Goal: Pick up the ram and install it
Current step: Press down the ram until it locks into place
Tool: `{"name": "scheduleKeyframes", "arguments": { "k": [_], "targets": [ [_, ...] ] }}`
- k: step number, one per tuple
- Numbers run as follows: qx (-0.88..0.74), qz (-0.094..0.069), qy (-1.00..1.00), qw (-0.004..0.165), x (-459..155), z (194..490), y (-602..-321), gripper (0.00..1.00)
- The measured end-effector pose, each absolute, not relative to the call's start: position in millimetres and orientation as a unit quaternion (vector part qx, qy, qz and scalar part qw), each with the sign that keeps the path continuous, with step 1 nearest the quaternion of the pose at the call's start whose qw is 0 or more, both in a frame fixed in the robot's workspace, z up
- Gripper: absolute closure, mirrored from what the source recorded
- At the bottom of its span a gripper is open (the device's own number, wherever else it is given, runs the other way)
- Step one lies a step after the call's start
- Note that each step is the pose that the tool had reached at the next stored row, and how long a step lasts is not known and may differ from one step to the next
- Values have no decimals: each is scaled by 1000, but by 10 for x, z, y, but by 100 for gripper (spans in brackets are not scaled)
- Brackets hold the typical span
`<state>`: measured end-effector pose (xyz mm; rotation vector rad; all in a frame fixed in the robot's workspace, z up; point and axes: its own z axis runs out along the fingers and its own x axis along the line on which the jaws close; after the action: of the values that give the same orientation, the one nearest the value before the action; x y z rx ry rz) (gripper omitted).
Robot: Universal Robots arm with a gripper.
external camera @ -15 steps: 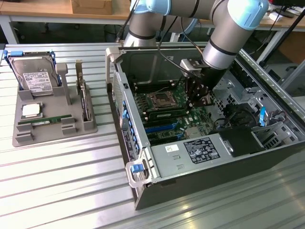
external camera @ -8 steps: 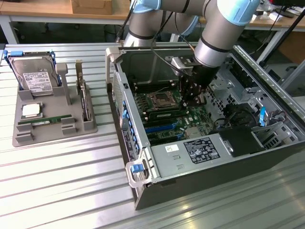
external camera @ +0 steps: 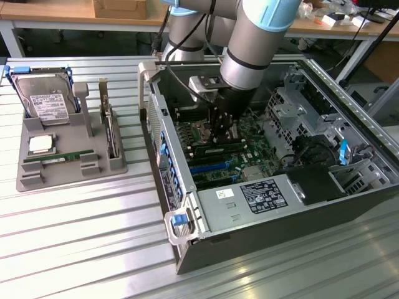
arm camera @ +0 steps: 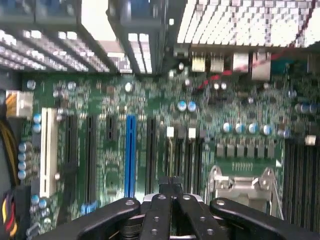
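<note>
One ram (external camera: 219,149) sits under my gripper (external camera: 219,138), center frame; jaws clenched, so I should press straight down, evenly.

No lettering can be read. Printed matter appears on a black label (external camera: 264,195) and a small white sticker (external camera: 225,194) on the power-supply housing (external camera: 240,212), and on the hard drive's white label (external camera: 50,106); all illegible.
</note>
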<state>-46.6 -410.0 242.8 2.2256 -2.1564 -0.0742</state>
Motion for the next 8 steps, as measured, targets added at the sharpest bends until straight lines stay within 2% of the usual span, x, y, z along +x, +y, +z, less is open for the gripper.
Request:
{"name": "scheduleKeyframes", "arguments": {
  "k": [8],
  "targets": [
    [718,-24,-695,21,-666,2307,-4102,90]
  ]
}}
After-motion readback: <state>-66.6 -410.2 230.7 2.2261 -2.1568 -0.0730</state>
